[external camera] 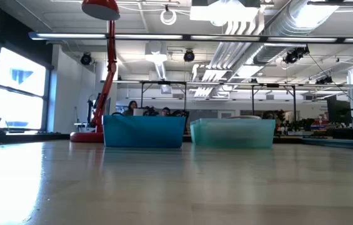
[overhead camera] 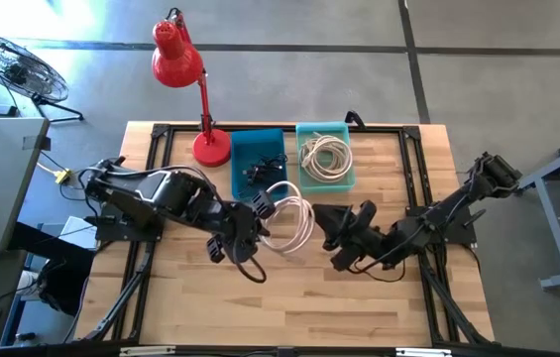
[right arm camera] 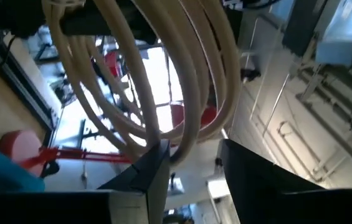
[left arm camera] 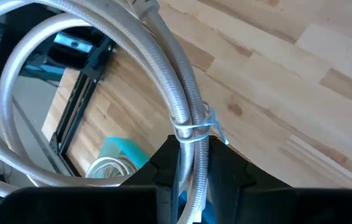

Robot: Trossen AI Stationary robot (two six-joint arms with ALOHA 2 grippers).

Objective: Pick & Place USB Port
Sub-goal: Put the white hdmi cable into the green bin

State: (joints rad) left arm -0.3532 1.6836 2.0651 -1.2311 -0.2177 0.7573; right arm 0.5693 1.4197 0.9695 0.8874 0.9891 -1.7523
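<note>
Cable coil: white braided cable coil (left arm camera: 185,106), looped in smooth round turns and cinched by a thin tie just ahead of the left jaws; the same coil (overhead camera: 289,213) hung in the air between the two grippers, above the middle of the table.
Left gripper: left gripper (left arm camera: 191,177) had its dark fingers closed narrowly on the bundled strands, the cable running straight between the pads.
Right gripper: right gripper (right arm camera: 191,168) held its jaws partly apart, with the cream loops (right arm camera: 163,74) passing just in front of and into the gap; whether the pads pressed the cable could not be told.
Table: pale butcher-block wooden table (overhead camera: 359,297), striped in planks, with a black metal frame along its edges; the near half beneath both jaws was bare wood, leaving open room on the near side.
Blue bin: one rectangular blue plastic bin (overhead camera: 258,159), beyond the left jaws, holding small dark parts.
Teal bin: one translucent teal bin (overhead camera: 325,178), just beside the blue one, beyond the right jaws, with one more coiled white cable (overhead camera: 327,157) inside.
Lamp: one glossy red desk lamp (overhead camera: 178,59) with a round base, beside the blue bin at the far edge.
Count: two arms, two bins, two cable coils, one lamp.
</note>
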